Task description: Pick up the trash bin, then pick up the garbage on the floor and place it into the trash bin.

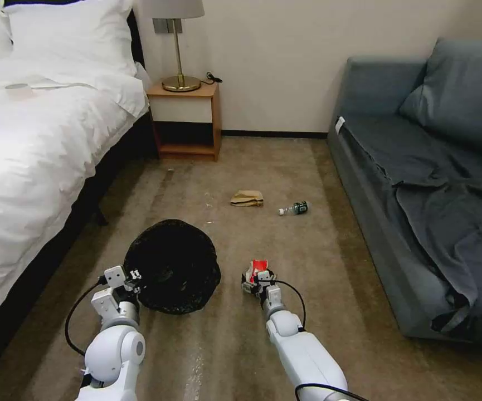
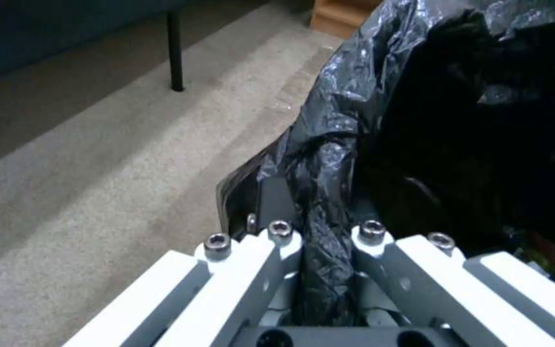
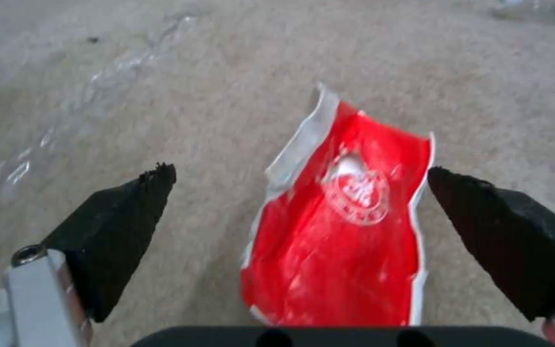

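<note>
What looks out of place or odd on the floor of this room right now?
Litter lies on the carpet: a crumpled tan paper bag and a small bottle on its side near the sofa. A red snack packet sits between the open right gripper. The left gripper pinches the trash bin liner.
</note>
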Tool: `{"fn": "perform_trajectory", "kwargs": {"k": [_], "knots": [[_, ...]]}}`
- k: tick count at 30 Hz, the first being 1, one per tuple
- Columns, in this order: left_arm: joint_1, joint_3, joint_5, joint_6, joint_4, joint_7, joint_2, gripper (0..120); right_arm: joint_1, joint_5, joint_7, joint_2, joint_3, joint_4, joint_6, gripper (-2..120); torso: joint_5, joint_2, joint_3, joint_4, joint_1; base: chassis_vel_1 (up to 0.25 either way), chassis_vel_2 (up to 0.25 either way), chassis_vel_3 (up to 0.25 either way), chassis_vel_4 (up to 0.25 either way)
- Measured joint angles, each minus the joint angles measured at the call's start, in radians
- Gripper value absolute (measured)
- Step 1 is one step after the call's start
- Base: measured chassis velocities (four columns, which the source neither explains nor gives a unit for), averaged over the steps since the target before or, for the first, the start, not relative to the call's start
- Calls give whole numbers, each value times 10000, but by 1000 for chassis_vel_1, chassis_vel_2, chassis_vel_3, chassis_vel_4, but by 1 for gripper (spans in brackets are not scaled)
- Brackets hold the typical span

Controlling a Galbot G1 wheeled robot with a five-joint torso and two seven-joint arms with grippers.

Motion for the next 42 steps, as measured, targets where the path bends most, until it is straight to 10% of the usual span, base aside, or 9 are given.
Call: {"fn": "perform_trajectory", "kwargs": {"k": [20, 42], "knots": [[152, 11, 11, -92, -97, -24, -23, 3, 102, -643, -519, 4, 166, -1069, 552, 99, -1, 0, 0, 0, 0, 0, 0, 0, 0], [149, -6, -7, -125, -147, -50, -22, 3, 273, -846, -602, 3, 445, -1399, 778, 19, 0, 0, 0, 1, 0, 0, 0, 0, 0]]}}
